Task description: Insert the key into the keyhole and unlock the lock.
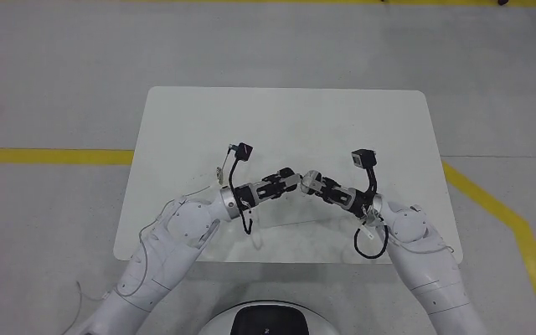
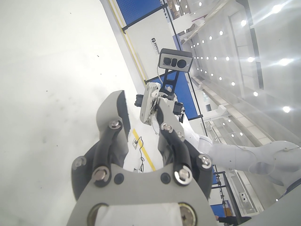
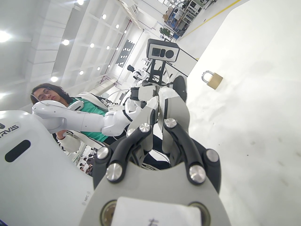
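My left gripper [image 1: 290, 178] jaws slightly open, right gripper [image 1: 312, 179] at its three o'clock, jaws narrow, anything gripped hidden, padlock [image 3: 212, 80] on table [image 1: 335, 117]

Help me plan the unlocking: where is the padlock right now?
In the right wrist view the brass padlock lies on the white table, untouched, beyond the left tool and right tool, toward the table's edge on the left arm's side.
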